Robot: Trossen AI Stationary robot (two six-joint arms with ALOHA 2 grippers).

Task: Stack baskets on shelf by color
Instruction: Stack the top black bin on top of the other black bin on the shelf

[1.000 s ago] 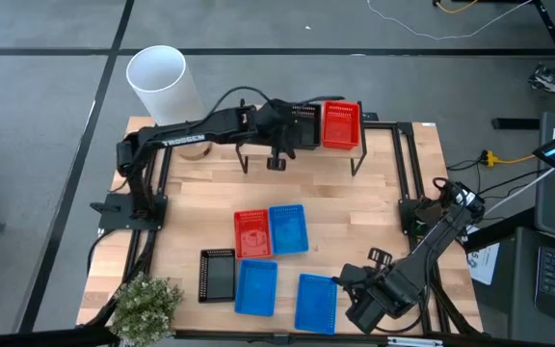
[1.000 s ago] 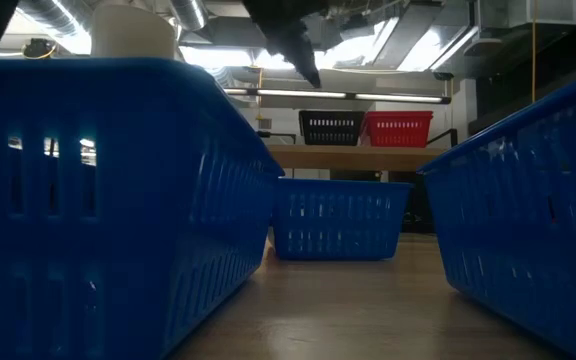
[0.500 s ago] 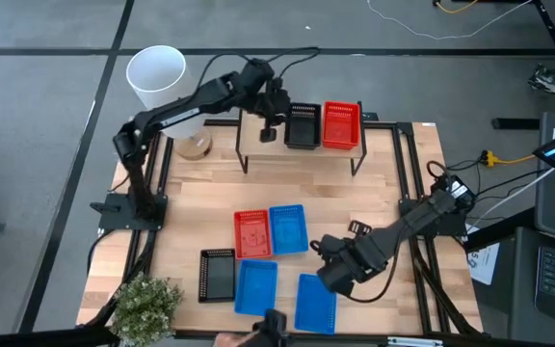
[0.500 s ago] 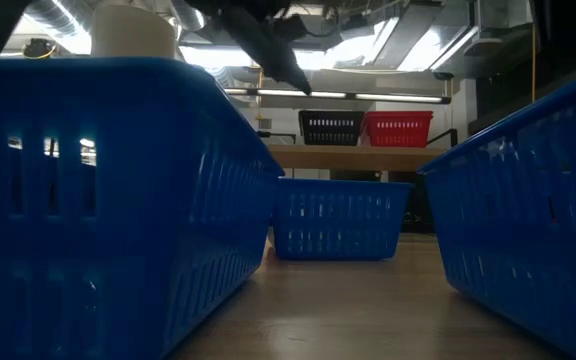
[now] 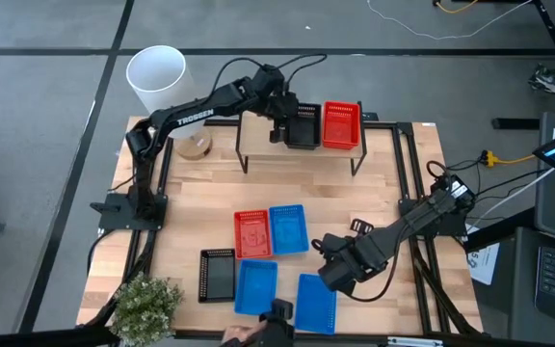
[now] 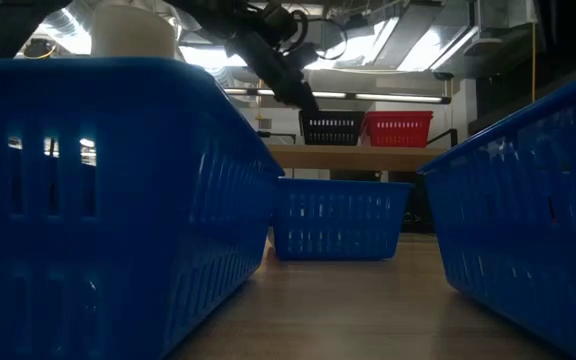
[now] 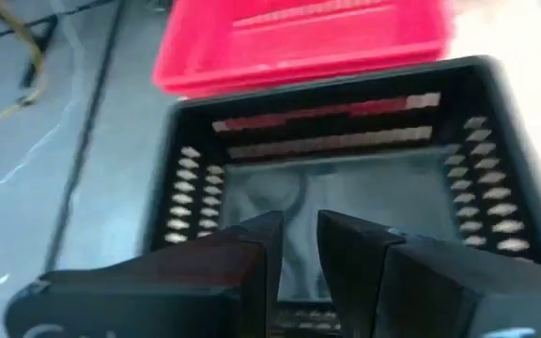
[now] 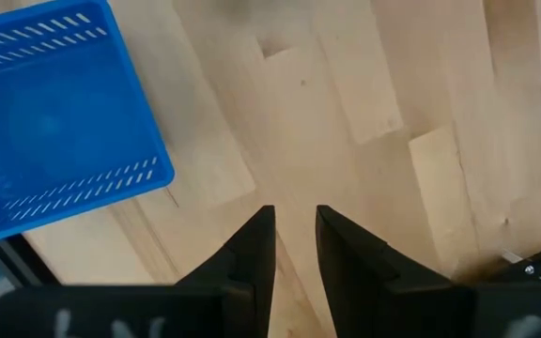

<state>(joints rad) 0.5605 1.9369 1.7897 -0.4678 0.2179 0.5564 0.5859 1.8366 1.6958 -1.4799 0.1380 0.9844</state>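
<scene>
Top view. A black basket [image 5: 303, 127] and a red basket [image 5: 341, 125] stand side by side on the shelf [image 5: 258, 128] at the table's [image 5: 383, 193] far edge, the left gripper [image 5: 278, 133] beside the black one. The right gripper [image 5: 332, 275] hovers near the front edge, beside a blue basket [image 5: 315, 302].

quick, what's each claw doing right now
Left claw: fingers nearly together, holding nothing, over the black basket on the shelf.
Right claw: fingers nearly together, empty, over bare table.
</scene>
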